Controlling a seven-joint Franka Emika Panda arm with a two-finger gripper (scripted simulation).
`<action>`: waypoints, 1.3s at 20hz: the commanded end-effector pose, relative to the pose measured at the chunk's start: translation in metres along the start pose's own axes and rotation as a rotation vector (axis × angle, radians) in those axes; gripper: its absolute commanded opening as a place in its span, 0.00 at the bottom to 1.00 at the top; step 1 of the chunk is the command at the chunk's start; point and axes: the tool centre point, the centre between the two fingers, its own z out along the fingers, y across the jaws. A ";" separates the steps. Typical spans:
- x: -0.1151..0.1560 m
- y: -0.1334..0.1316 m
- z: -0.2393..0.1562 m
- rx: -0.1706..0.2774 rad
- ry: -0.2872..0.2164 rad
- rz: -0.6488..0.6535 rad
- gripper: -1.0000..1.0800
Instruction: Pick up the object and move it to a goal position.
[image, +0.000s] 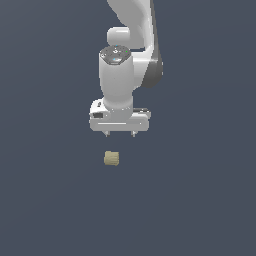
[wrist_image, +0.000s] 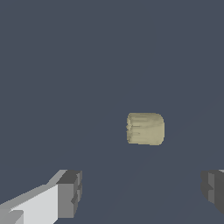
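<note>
The object (image: 111, 158) is a small tan stubby block with rounded edges and faint ridges, lying on the dark flat surface. In the wrist view the object (wrist_image: 145, 128) shows as a beige block ahead of the fingers. My white gripper (image: 120, 133) hangs above the block, slightly toward the exterior view's right of it, with a clear gap between them. Its two fingertips (image: 106, 133) stand wide apart. In the wrist view the gripper (wrist_image: 142, 192) is open with nothing between its fingers (wrist_image: 70, 192).
The white arm (image: 125, 60) rises behind the gripper toward the top of the exterior view. A plain dark grey-blue surface (image: 200, 200) fills the scene around the block.
</note>
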 end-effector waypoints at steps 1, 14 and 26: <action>0.000 0.000 0.000 0.000 0.000 0.000 0.96; 0.000 -0.007 -0.012 -0.017 0.018 -0.055 0.96; 0.009 0.012 0.032 -0.008 -0.010 -0.022 0.96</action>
